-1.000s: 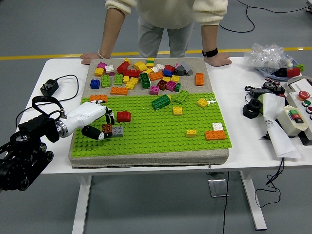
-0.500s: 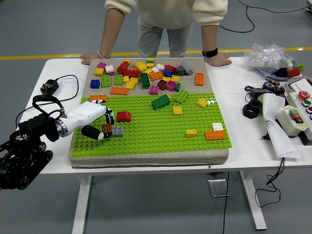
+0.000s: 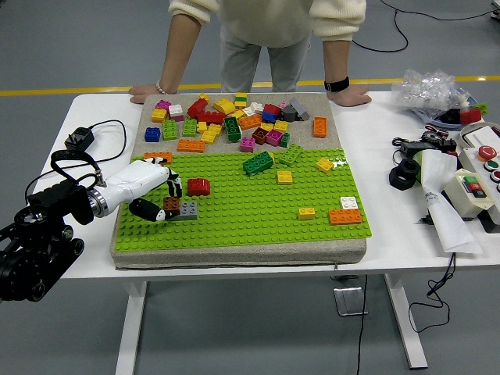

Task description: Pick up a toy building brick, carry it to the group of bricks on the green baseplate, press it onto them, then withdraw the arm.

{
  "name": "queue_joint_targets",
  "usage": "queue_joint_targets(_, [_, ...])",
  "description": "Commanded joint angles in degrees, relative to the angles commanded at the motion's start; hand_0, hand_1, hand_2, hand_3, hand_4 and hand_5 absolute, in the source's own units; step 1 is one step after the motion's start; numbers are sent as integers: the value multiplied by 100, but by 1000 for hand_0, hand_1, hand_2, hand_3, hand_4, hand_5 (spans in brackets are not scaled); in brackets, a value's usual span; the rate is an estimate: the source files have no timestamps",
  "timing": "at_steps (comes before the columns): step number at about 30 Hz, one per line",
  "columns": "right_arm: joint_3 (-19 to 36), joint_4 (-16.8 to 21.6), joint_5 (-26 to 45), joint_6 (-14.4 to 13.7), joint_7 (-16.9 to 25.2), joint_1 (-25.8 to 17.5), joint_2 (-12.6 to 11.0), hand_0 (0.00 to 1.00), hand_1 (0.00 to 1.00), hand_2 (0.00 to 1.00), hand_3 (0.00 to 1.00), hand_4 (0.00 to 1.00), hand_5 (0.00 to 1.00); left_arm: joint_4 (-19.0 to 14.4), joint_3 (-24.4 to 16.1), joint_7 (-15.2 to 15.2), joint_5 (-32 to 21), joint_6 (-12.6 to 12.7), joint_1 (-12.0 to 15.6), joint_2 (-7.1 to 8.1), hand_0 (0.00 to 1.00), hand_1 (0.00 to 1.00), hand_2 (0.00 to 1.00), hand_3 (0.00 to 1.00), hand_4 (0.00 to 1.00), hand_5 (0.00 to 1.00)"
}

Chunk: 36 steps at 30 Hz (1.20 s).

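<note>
1. Left hand, white with black fingertips, reaches in over the left edge of the green baseplate; its fingers are curled around a brown brick, thumb below and fingertips above.
2. Touching the brown brick on its right sits a grey brick, both on the baseplate's studs.
3. Just beyond them a red brick stands on the plate, and an orange brick lies at the plate's far left corner, just behind the hand's knuckles.
4. Farther right on the plate are a yellow brick and an orange-and-white pair.
5. Past the plate, a loose pile of mixed bricks covers the beige mat.
6. At the table's far edge a person leans with both hands flat on the white table.
</note>
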Motion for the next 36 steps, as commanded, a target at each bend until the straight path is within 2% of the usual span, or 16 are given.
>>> queue_joint_targets(27, [26, 0, 6, 5, 6, 6, 5, 781, 706, 741, 677, 946, 690, -72, -49, -34, -89, -80, 24, -5, 958, 740, 542, 518, 787, 164])
queue_joint_targets(36, [36, 0, 9, 3, 3, -1, 2, 782, 708, 741, 677, 945, 690, -248, -143, -60, -342, -114, 58, 32, 962, 747, 547, 526, 801, 164])
